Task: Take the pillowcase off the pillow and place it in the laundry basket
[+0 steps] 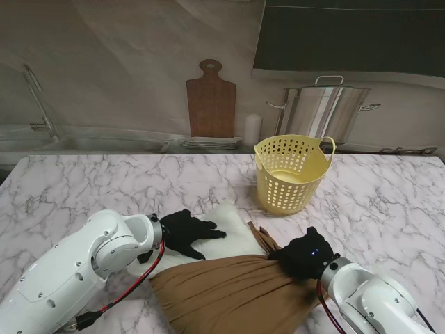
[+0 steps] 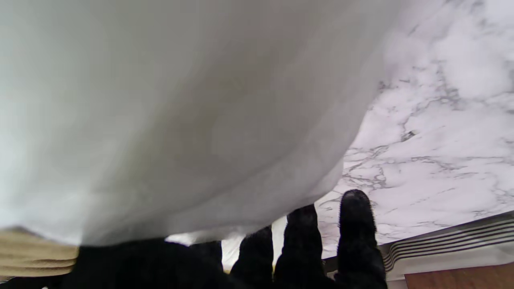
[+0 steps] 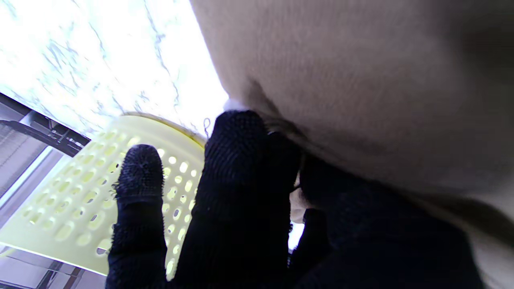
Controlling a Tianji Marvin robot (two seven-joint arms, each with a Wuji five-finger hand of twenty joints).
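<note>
The white pillow (image 1: 226,233) lies on the marble table (image 1: 83,188), its far end sticking out of the brown pillowcase (image 1: 229,296), which covers the end nearer to me. My left hand (image 1: 186,233) rests flat on the bare pillow with fingers spread and holds nothing. In the left wrist view the pillow (image 2: 180,120) fills most of the picture beyond the left hand (image 2: 305,249). My right hand (image 1: 306,255) is shut on the pillowcase's bunched open edge. The right wrist view shows the right hand (image 3: 241,200) pinching the pillowcase (image 3: 361,80). The yellow laundry basket (image 1: 292,174) stands upright beyond it.
Against the back wall stand a wooden cutting board (image 1: 211,104), a white cylinder (image 1: 252,129) and a large steel pot (image 1: 323,111). A sink with a faucet (image 1: 38,101) sits at the far left. The basket (image 3: 72,200) is close beyond my right fingers.
</note>
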